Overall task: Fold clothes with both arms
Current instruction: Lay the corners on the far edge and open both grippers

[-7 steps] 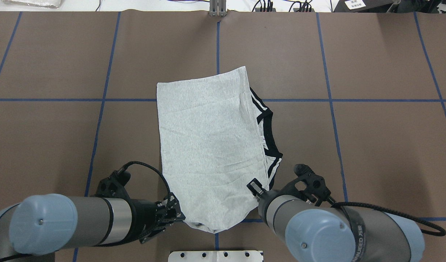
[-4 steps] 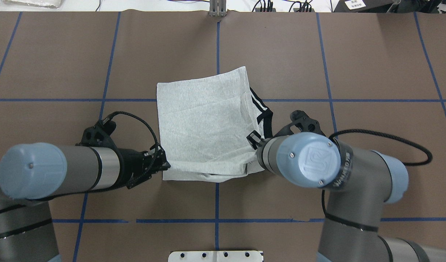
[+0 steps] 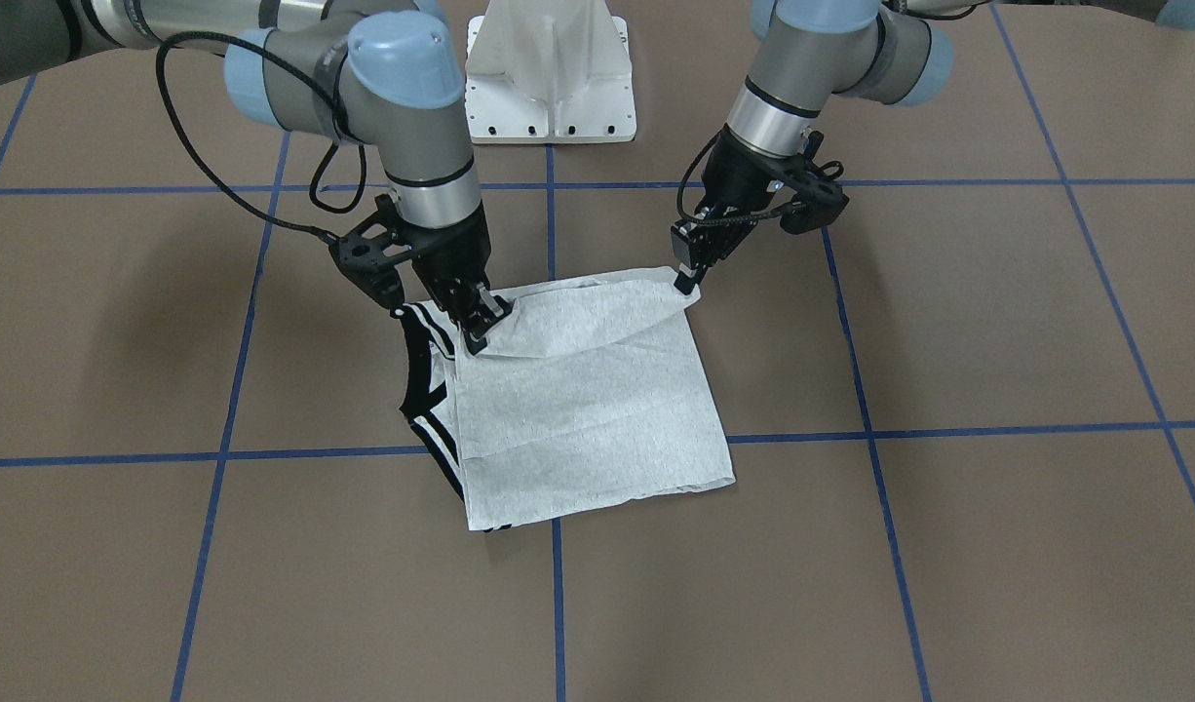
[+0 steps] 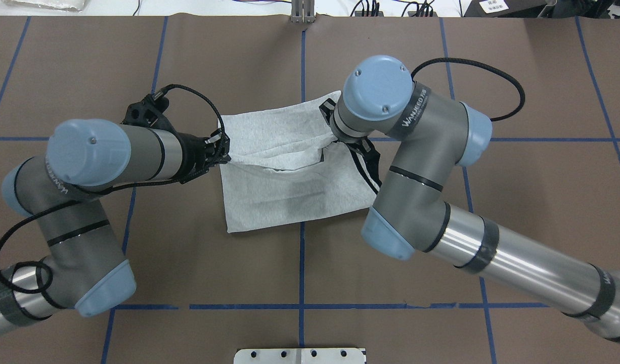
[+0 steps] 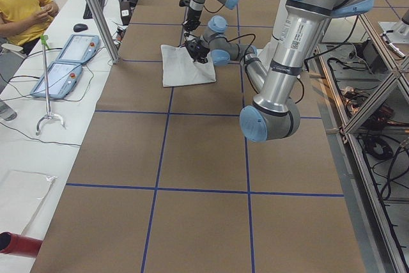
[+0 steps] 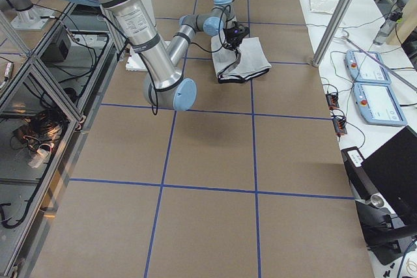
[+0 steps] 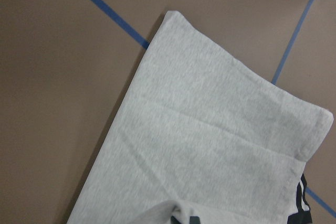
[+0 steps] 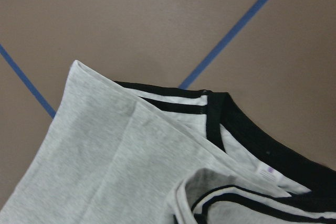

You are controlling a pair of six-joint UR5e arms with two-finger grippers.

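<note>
Lifted edge has travelled from the near side over the far half

The T-shirt (image 4: 290, 197) lies mid-way across the table (image 4: 138, 253), a fresh fold now its nearest edge. Beyond it the left gripper (image 4: 224, 151) and right gripper (image 3: 481, 327) are each clamped on a corner of the carried edge, which was nearer the robot a second ago; I judge only lowering and release remain

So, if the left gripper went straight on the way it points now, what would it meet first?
The left gripper would likely meet the flat lower layer of the T-shirt, then the table; depth is unclear.
</note>
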